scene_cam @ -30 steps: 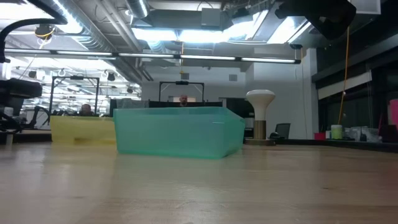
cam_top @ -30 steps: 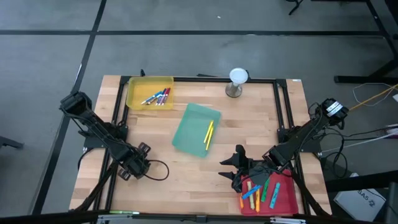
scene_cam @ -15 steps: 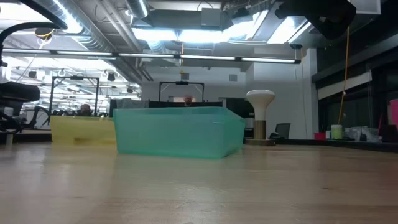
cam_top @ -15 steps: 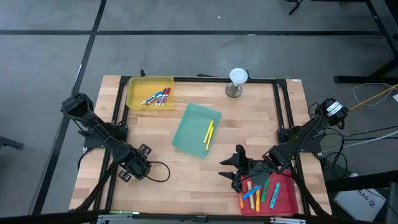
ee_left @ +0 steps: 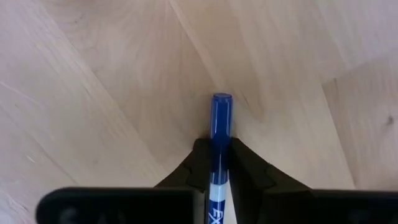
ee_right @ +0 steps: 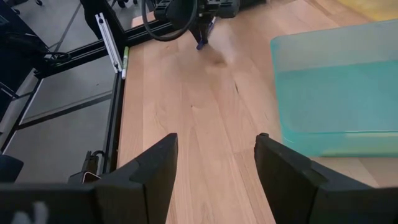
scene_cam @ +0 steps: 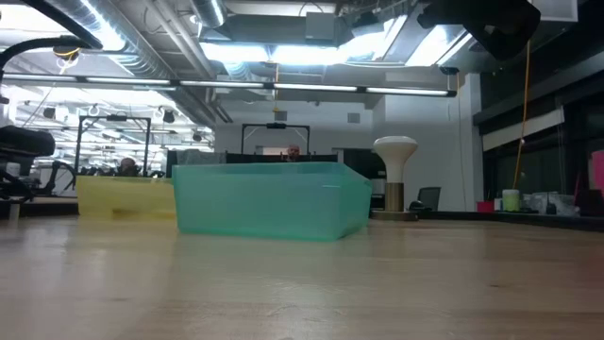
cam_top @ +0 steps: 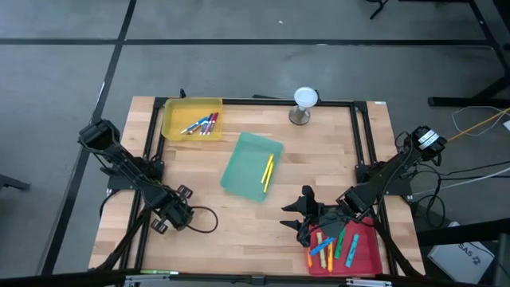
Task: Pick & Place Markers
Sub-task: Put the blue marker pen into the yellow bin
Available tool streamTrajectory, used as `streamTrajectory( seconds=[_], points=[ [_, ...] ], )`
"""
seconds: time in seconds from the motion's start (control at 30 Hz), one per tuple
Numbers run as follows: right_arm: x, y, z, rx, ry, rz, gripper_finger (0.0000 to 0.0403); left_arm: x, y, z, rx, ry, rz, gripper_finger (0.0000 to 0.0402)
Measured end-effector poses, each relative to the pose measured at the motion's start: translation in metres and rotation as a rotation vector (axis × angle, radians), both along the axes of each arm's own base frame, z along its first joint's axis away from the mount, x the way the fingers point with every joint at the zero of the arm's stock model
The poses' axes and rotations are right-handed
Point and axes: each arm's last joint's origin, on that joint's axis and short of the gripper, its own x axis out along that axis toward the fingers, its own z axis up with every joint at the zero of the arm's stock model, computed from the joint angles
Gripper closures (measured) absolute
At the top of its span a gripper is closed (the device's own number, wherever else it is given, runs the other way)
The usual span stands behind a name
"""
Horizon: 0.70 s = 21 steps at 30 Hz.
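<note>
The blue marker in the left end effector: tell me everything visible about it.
The blue marker has a glossy blue cap and a white barrel with blue lettering, only partly readable. It looks like plastic. The left end effector is shut on it, the cap end sticking out past the fingers, above the wooden table. The right wrist view shows it pointing down, close to the tabletop; contact unclear.

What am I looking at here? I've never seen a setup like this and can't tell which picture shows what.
It is a robot with two dark arms at a wooden table. One camera looks straight down, one sits at table-top height, and one rides on each wrist. From above, the left gripper is near the table's front left; its wrist camera shows it shut on a blue marker. The right gripper hangs open by the red tray, which holds several markers. A yellow tray at the back holds more, and a teal tray in the middle holds two yellow markers. A small white lamp-like stand sits at the back.
</note>
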Motion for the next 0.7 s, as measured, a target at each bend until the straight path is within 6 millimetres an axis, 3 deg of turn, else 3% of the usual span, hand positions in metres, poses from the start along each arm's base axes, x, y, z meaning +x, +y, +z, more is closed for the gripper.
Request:
streamTrajectory(
  seconds=[0.7],
  points=[
    [0.0, 0.0, 0.0, 0.0, 0.0, 0.0, 0.0194, 0.022, 0.005, 0.011, -0.034, -0.032, 0.101, 0.0373]
  ],
)
